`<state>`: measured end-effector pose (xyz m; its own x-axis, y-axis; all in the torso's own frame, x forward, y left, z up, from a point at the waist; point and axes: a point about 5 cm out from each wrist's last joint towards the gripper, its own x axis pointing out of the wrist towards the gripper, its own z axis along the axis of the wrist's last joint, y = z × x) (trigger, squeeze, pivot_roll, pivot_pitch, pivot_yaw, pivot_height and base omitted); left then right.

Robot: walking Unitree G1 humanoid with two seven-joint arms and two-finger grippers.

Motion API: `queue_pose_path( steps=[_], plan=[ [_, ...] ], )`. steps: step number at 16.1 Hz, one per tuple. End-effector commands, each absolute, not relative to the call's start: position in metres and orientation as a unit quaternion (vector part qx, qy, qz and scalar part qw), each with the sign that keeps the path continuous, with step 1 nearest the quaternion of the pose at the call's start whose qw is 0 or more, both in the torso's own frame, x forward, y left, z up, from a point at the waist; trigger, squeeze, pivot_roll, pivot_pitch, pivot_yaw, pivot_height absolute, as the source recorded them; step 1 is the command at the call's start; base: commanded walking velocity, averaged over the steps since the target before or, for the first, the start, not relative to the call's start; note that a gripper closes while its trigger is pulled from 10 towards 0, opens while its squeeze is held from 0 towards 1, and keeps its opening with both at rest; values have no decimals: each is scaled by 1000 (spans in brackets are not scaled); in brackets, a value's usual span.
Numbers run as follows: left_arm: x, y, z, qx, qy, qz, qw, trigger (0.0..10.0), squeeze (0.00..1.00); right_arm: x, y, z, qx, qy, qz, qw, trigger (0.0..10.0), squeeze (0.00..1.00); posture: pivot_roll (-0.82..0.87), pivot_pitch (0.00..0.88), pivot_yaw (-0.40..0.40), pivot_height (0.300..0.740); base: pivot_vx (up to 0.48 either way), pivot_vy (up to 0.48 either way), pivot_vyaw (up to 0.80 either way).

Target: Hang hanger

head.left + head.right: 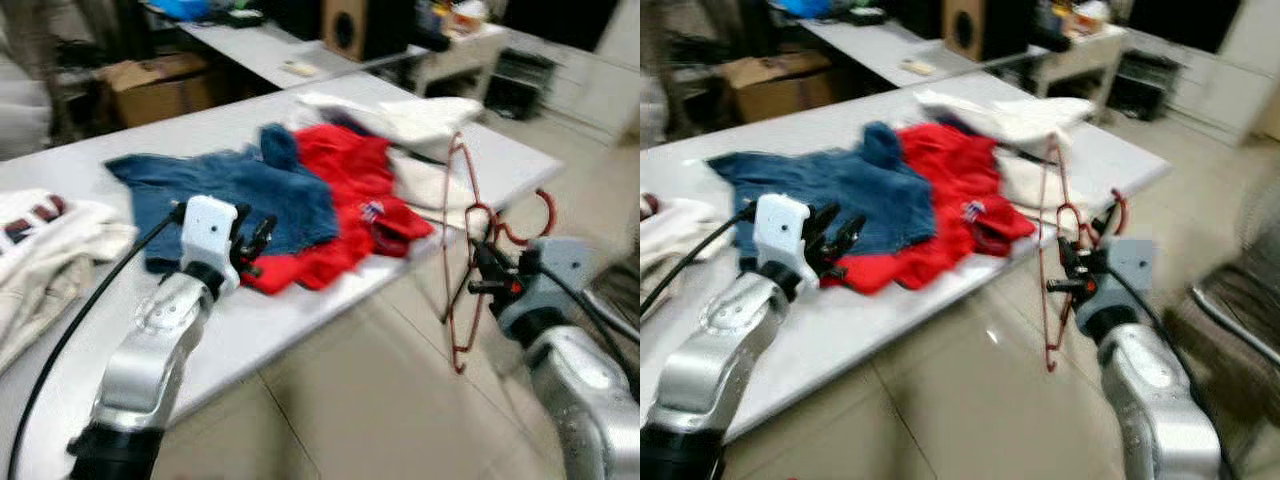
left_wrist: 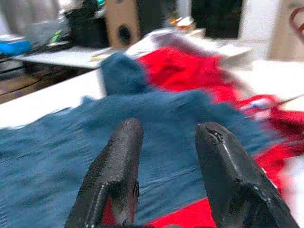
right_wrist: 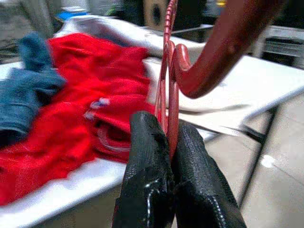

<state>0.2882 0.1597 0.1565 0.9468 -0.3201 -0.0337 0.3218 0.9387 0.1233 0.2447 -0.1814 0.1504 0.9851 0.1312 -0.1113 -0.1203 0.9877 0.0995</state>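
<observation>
the right gripper (image 1: 487,268) is sitting nearest, at about four o'clock in the head views, off the near edge of the white table (image 1: 300,310) and over the tiled floor (image 1: 350,410). its two black fingers (image 3: 147,180) are pressed tight together on the neck of the red hanger (image 1: 462,250), just below the hook. the hanger is hanging edge-on from that grip, its wire frame running upward toward twelve o'clock and downward toward six, clear of the floor and just beside the table edge. the hook is curling out toward three o'clock.

the left gripper (image 1: 255,243) is hovering at about eight o'clock, above the near part of the table. its fingers (image 2: 114,175) are standing parted with a clear gap between them, and nothing is sitting in that gap. it is pointing at the blue garment (image 1: 230,190), which is lying spread on the table toward ten o'clock.

a red garment (image 1: 345,200) is lying crumpled beside the blue one, toward the centre, overlapping its edge. a cream garment (image 1: 45,250) is lying at nine o'clock, at the table's left end. farther off, toward one o'clock, white cloth (image 1: 420,125) is lying heaped behind the red garment.

beyond the table, toward eleven o'clock, a cardboard box (image 1: 165,85) is sitting on the floor. at twelve o'clock a second table (image 1: 265,50) is carrying what looks like a wooden speaker (image 1: 360,28), though the blur is making this hard to confirm.
</observation>
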Motion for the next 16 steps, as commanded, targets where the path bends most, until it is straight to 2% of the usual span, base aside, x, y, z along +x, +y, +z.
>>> queue_pose_path(
  steps=[1, 6, 8, 9, 10, 11, 13, 15, 16],
  plan=[
    [289, 155, 161, 68, 0, -172, 983, 10000, 0, 243, -187, 153, 38, 52, 55, 996, 10000, 0, -128, 0, -20, 740, 364, 0, 0],
    [289, 158, 159, 79, 5, -170, 982, 10000, 0, 239, -187, 154, 38, 45, 73, 996, 10000, 0, -135, 0, -17, 740, 353, 0, 0],
    [289, 157, 158, 94, 14, -189, 977, 10000, 0, 238, -190, 155, 35, 41, 74, 996, 10000, 0, -138, 0, -9, 740, 0, 0, 0],
    [289, 153, 155, 115, 21, -244, 963, 10000, 667, 235, -198, 155, 25, 42, 67, 997, 10000, 0, -145, 0, -3, 740, 0, 0, 0],
    [289, 152, 153, 117, 28, -257, 959, 10000, 667, 235, -200, 154, 23, 42, 66, 997, 10000, 0, -145, 0, -3, 740, 0, 0, 0],
    [290, 151, 151, 125, 39, -277, 952, 10000, 1000, 233, -203, 154, 20, 43, 62, 997, 10000, 0, -151, 0, 1, 740, 0, 0, 0],
    [296, 151, 143, 185, 61, -291, 937, 10000, 1000, 231, -210, 154, 11, 44, 52, 998, 10000, 0, -169, 0, 16, 740, 0, 0, 0],
    [298, 144, 129, 214, 101, -347, 908, 10000, 0, 226, -220, 153, 5, 46, 27, 999, 10000, 0, -193, 0, 34, 740, 0, 0, 0],
    [299, 142, 126, 216, 106, -351, 905, 10000, 0, 225, -221, 153, 3, 46, 24, 999, 10000, 0, -199, 0, 39, 740, 0, 0, 0]
  ],
)
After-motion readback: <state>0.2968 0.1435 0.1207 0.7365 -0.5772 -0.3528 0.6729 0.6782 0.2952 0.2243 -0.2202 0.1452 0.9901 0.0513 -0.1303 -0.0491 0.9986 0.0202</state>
